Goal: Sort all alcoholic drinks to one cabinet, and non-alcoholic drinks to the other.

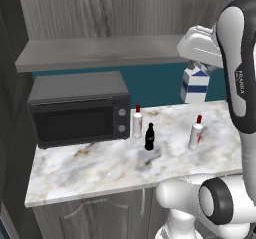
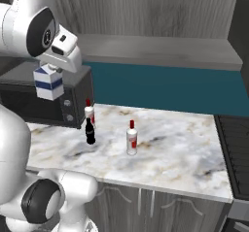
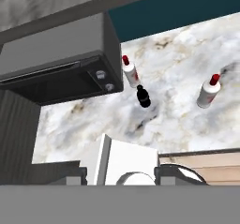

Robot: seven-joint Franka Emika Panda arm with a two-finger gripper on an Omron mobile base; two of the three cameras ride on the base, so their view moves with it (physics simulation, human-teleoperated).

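My gripper [image 1: 199, 67] is shut on the top of the white milk carton [image 1: 195, 86] with a blue band and holds it in the air above the counter's right part. From the other side the carton [image 2: 49, 84] hangs under the gripper [image 2: 52, 70] in front of the microwave. In the hand view the carton's white top [image 3: 125, 164] sits between the fingertips [image 3: 75, 174]. On the marble counter [image 1: 100, 168] stand two red-capped white bottles [image 1: 137, 123] [image 1: 196, 134] and the black cola bottle [image 1: 149, 137], all upright.
A dark microwave [image 1: 77, 108] stands at the counter's left end, close to one red-capped bottle [image 3: 131, 72] and the cola bottle [image 3: 143, 97]. Grey wall cabinets [image 1: 100, 53] hang above the teal backsplash. A dark stove [image 2: 236, 148] borders the counter on the right.
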